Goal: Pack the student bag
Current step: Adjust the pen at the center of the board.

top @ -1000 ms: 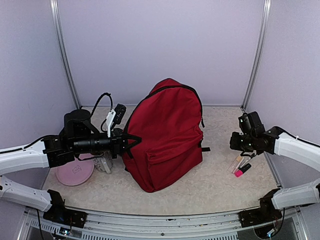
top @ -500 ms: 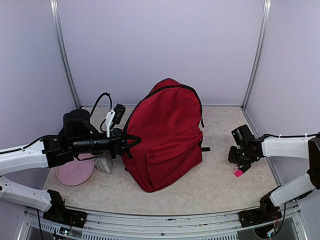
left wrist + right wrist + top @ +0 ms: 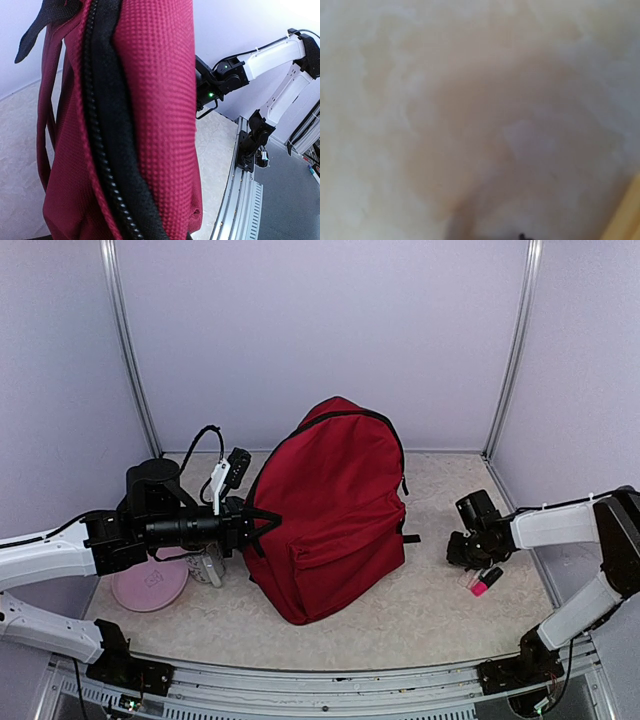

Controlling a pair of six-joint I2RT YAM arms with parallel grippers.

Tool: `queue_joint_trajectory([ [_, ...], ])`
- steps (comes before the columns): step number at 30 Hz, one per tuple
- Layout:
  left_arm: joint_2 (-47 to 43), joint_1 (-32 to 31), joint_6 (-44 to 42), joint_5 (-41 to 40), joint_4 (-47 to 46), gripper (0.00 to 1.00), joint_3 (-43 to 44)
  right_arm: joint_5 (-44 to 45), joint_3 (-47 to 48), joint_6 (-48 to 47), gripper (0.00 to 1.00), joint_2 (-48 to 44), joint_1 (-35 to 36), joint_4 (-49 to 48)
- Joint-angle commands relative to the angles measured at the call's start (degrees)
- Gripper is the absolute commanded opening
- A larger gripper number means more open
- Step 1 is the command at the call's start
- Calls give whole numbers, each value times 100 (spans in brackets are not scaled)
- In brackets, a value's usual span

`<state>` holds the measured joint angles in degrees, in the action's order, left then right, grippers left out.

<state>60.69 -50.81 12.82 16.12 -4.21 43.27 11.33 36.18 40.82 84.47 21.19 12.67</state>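
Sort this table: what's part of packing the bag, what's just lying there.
In the job: dark red fabric backpack; left gripper at its side; right gripper by the pink-capped black marker.
Lying about, untouched: flat round pink disc; small grey pouch beside it.

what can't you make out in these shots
- right wrist view: all blur, pale tabletop and a yellow-orange thing in the lower right corner
- top view: right gripper, jaws hidden under its wrist
- top view: grey object by the pink round disc, behind the left arm
- dark red fabric backpack: inside hidden by its cloth
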Motion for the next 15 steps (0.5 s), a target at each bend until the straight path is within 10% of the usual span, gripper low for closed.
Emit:
queue_joint_trajectory([
  [1,-174,36,-75,75,-177,0,82,-17,6,25,37,-244,16,165],
  [15,-202,45,-60,124,-194,0,78,468,-657,385,44,-1274,-229,380],
])
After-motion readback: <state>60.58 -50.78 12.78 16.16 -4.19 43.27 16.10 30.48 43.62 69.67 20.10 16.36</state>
